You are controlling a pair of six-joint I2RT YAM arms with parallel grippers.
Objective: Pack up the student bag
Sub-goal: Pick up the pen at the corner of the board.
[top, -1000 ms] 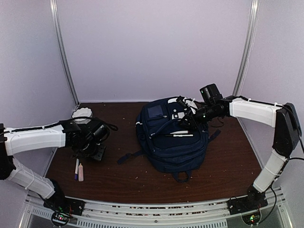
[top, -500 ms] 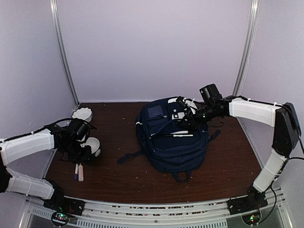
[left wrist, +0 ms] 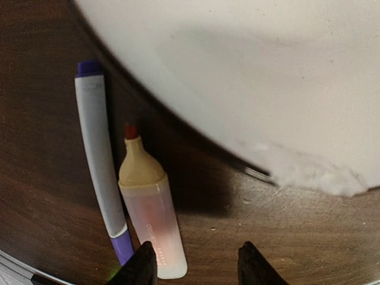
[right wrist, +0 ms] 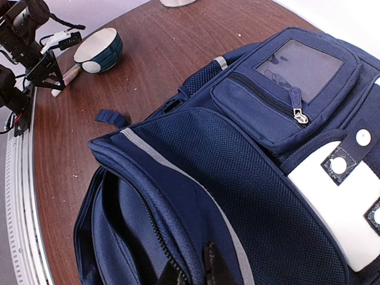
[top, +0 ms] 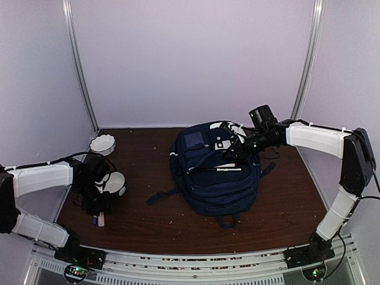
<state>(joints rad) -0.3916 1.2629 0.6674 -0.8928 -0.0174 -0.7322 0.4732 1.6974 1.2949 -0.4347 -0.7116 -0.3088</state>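
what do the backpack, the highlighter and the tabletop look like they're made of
The backpack looks like matte navy woven fabric, probably nylon or polyester: a mesh panel, stitched seams and zippers show. The highlighter looks like smooth plastic, with a translucent pinkish barrel and an opaque tan neck. The tabletop shows brown wood grain with a slight sheen; solid wood or laminate, I cannot tell.

Student bag [top: 217, 178] mid-table. Bowls [top: 103, 143] [top: 114, 184] at its 10 and 9 o'clock. Pen [left wrist: 98, 160], highlighter [left wrist: 151, 217] side by side at 8.
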